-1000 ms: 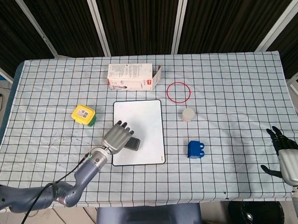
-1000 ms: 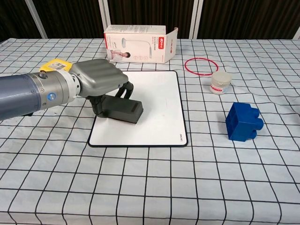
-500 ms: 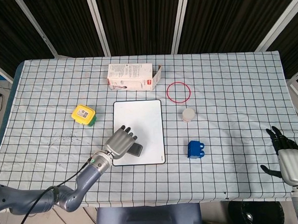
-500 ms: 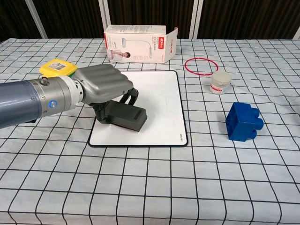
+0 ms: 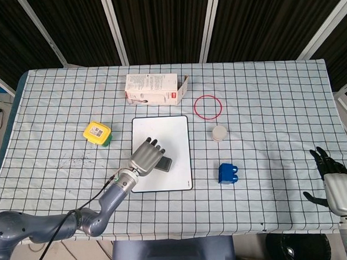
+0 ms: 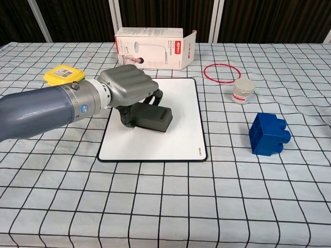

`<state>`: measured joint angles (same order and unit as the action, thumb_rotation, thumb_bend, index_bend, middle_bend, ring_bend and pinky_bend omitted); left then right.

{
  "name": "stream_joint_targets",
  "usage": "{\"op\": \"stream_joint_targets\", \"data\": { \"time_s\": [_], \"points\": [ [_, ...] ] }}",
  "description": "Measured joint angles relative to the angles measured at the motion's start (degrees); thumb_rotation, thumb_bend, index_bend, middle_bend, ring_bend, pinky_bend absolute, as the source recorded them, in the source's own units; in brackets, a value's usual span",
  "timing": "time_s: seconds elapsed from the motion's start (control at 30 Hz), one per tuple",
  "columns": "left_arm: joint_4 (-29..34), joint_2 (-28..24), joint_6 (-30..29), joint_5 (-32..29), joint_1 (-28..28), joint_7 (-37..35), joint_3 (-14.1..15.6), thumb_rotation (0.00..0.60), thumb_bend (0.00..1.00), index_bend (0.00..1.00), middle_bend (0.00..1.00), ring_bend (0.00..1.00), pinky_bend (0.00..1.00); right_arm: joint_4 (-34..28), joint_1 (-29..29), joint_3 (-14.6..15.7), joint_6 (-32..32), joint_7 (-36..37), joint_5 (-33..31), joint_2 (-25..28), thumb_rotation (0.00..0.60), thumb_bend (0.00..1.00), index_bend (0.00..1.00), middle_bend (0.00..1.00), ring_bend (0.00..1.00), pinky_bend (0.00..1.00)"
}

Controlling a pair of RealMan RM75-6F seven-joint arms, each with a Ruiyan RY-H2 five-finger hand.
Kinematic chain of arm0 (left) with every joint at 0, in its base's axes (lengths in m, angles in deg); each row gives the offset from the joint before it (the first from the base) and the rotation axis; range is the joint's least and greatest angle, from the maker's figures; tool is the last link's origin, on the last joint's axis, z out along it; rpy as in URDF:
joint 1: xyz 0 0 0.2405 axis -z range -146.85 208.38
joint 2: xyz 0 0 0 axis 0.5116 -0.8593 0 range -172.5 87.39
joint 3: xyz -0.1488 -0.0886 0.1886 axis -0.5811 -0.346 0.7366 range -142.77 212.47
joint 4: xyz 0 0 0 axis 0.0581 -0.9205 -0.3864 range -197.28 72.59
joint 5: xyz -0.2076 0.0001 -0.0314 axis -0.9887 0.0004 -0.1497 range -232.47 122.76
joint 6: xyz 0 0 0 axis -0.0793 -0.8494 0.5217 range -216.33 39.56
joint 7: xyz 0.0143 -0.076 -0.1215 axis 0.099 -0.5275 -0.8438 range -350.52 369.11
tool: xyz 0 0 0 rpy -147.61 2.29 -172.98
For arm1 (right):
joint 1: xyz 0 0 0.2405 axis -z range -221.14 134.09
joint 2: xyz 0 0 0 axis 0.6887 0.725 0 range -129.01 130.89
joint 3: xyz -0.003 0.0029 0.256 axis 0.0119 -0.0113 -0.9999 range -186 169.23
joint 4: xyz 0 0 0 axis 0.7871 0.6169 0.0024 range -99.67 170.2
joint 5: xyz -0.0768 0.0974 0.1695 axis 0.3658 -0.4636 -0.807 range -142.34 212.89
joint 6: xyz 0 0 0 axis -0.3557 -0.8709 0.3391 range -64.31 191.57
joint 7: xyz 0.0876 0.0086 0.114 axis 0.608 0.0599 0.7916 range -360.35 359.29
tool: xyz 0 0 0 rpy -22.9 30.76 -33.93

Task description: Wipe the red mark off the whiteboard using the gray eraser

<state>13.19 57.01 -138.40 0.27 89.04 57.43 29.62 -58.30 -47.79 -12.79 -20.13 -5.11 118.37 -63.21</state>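
On the flat white rectangular whiteboard (image 6: pixel 182 135) with its thin black frame, the left hand (image 6: pixel 128 87) grips the one gray block eraser (image 6: pixel 154 117), fingers curled over its top, pressing it flat near the board's middle, toward its left edge. No red mark shows on the bare white surface around the eraser. Small print sits at the board's near right corner, too small to read. Just behind the whiteboard lies one white cardboard carton (image 6: pixel 151 48) with a red band, a flap open at its right end, its printing unreadable. Left of the whiteboard sits one yellow lidded box (image 5: pixel 97 133) with a label. Right of the board are one red ring (image 5: pixel 208 106), one small white round jar (image 6: pixel 243 91) and one blue plastic brick (image 6: pixel 268 134), each apart from the others. Far right of the whiteboard, above the checked tablecloth (image 5: pixel 264 90) near its right edge, the right hand (image 5: pixel 337 185) hangs with fingers spread, holding nothing.
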Motion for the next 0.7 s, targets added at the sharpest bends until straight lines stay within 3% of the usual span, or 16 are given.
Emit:
{"op": "stream_joint_targets", "data": {
  "time_s": [0.43,0.7],
  "points": [
    [-7.56,1.98,0.84,-2.08,0.74,-0.74,-1.37,0.600,0.23,0.39,0.50,0.23,0.30,-0.07,0.01,0.04,0.11,0.51,0.00,0.16,0.600,0.07,0.00,0.07,0.19,0.26],
    [-3.60,-0.30,0.81,-1.56,0.26,-2.95,-1.94,0.600,0.23,0.39,0.50,0.23,0.30,-0.16,-0.06,0.10,0.23,0.34,0.10,0.08,0.600,0.07,0.00,0.07,0.19,0.26]
  ]
}}
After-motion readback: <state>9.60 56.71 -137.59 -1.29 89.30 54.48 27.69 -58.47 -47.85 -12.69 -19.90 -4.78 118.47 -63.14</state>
